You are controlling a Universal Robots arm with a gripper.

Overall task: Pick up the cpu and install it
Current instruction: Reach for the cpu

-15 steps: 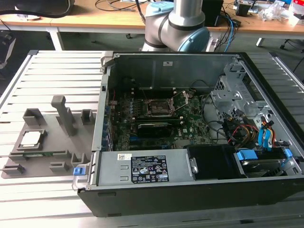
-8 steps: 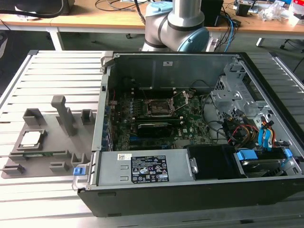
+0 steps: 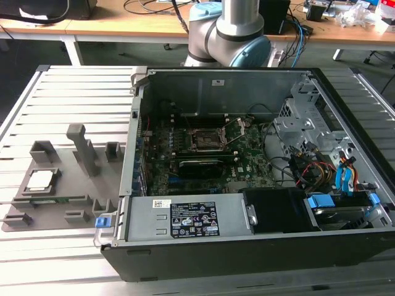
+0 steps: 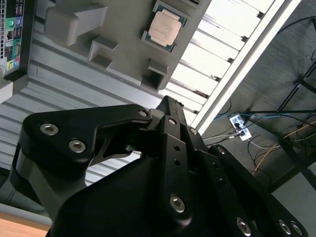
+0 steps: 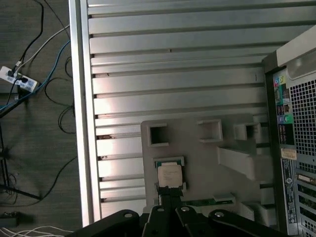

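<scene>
Cpu (image 5: pixel 169 174), a small silvery square chip, sits in the grey plastic tray (image 5: pixel 202 163). The black gripper (image 5: pixel 170 197) hangs above the tray, fingers pinched together, empty. Pick-up not started; I think grabbing needs them apart.

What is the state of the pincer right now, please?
Pincer: closed; the cpu lies ungripped in its grey holder.
</scene>
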